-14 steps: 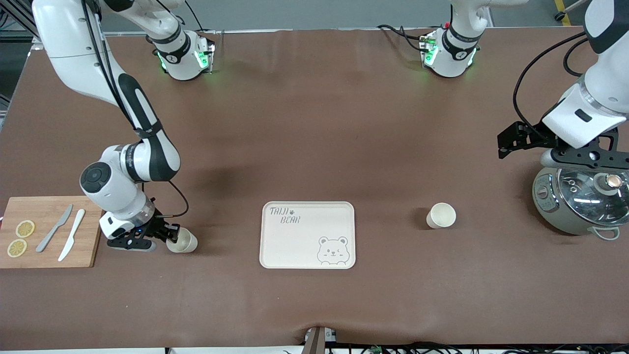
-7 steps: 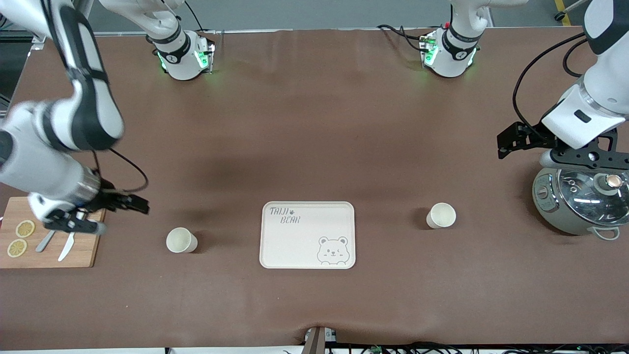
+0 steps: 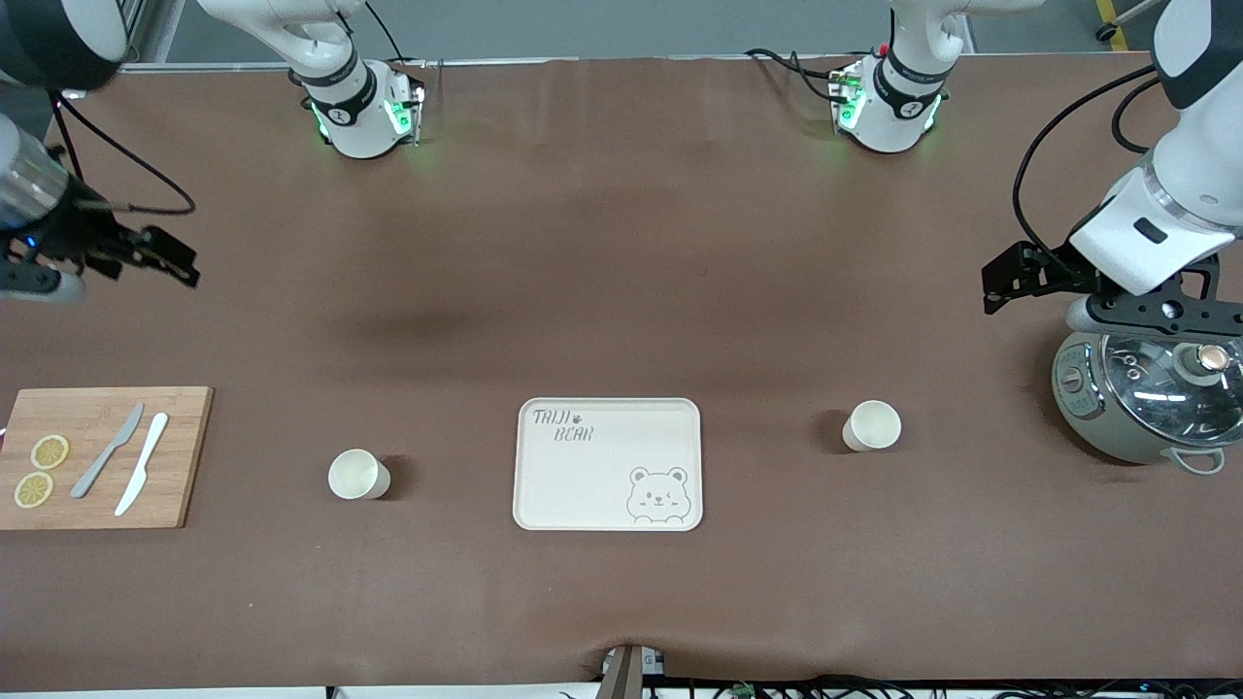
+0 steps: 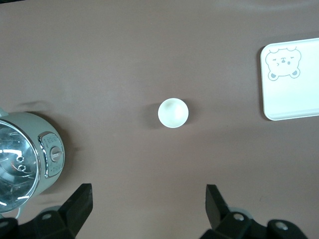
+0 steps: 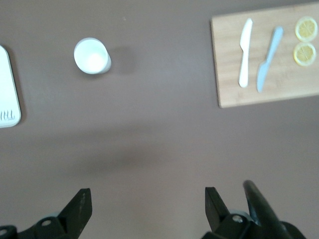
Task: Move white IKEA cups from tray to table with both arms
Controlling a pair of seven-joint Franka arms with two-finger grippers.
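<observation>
Right pincer [image 3: 146, 254] risen — open, well apart from cup [image 3: 357, 475].

a brown cloth covers the worktop [image 3: 621, 243]; a grey floor strip [image 3: 602, 29] runs along twelve o'clock.

A cup [image 5: 91, 56] is being seen upright on the brown table [image 5: 149, 139], between a tray's edge [image 5: 9, 94] and a wooden board [image 5: 264, 62] carrying two knives [image 5: 256, 55] and two lemon slices [image 5: 305, 41]. The right gripper's [image 5: 144, 211] fingers [image 5: 77, 211] are being held wide apart.
</observation>
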